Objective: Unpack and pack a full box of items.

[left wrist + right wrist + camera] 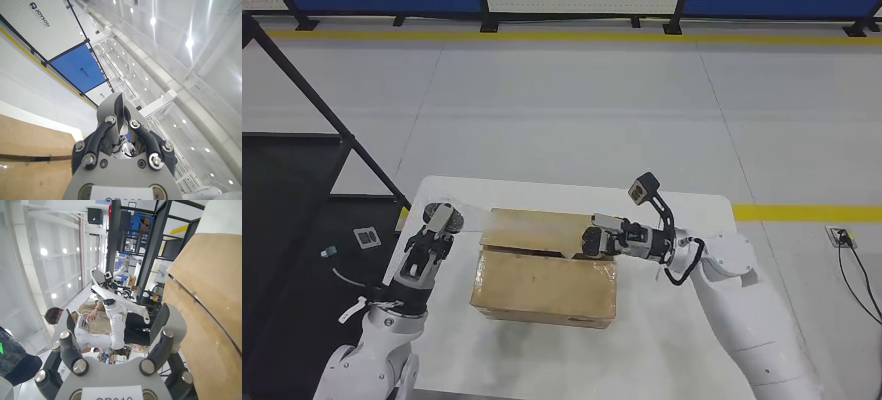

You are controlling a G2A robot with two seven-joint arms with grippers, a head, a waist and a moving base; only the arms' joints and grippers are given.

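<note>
A closed brown cardboard box (pixel 547 285) lies in the middle of the white table (pixel 682 330). My left gripper (pixel 445 215) is off the box's far left corner, shut on a thin strip of clear tape (pixel 512 228) that runs from its tips to the box top. In the left wrist view the tape (pixel 123 95) shows as a sliver between the pressed pads of the left gripper (pixel 122 106), with the box (pixel 28 142) beside it. My right gripper (pixel 592 240) hovers at the box's far right top edge. It stands open (pixel 116 309), one finger (pixel 162 321) close to the box (pixel 208 294).
A black metal frame (pixel 312 110) and a dark side surface border the table's left. Bare table lies right of the box and in front of it. A yellow floor line (pixel 807 212) runs beyond the table's right edge.
</note>
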